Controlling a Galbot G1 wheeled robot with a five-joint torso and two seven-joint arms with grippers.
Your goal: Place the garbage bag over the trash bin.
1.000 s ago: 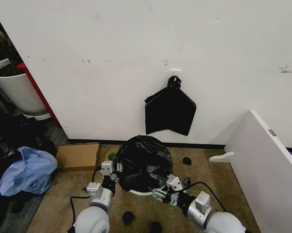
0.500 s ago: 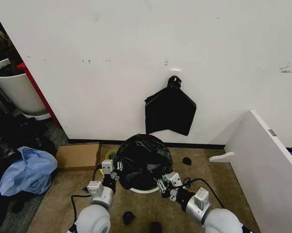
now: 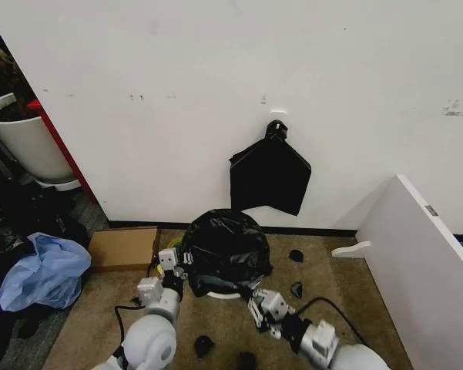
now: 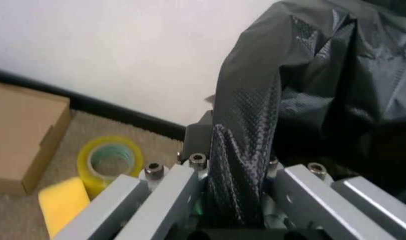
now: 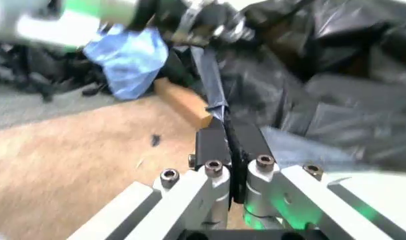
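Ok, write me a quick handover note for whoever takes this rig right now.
Left tool: shut on the garbage bag, at the bin's left side.
Right tool: shut on a strip of the same bag, at the bin's near right.
Bag is draped over the trash bin; white base shows below.
Left: pull the film down evenly, then release both tools.

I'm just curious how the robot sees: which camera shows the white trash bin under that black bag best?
The head view: the trash bin shows as a white rim below the garbage bag. The right wrist view shows a blurred white patch, likely its wall. The left wrist view shows bag film.
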